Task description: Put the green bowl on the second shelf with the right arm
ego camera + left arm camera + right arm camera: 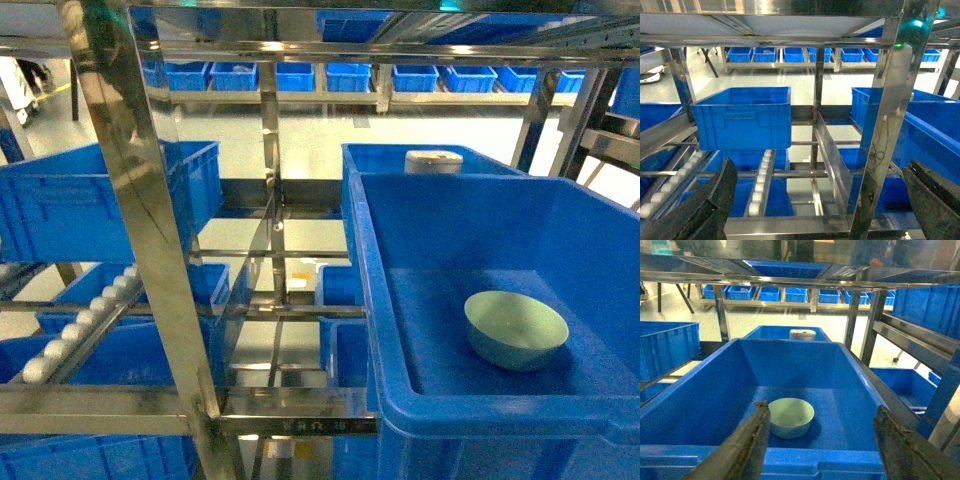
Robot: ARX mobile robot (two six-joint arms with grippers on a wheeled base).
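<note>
The pale green bowl (515, 328) sits upright on the floor of a large blue crate (372, 290) at the right of the steel rack. In the right wrist view the green bowl (791, 416) lies inside the same crate (815, 461), beyond its front rim. My right gripper (822, 407) is open in front of that rim and holds nothing; its left fingertip overlaps the bowl's left edge in the picture. My left gripper (820, 162) is open and empty, facing the rack's lower left bay. Neither gripper shows in the head view.
A white-grey lidded container (433, 161) stands in a second crate behind the bowl's crate. A shiny steel upright (140, 220) crosses the near left. A roller track (85, 320) and more blue crates (742, 117) fill the left bays. A steel post (885, 135) stands close to the left gripper.
</note>
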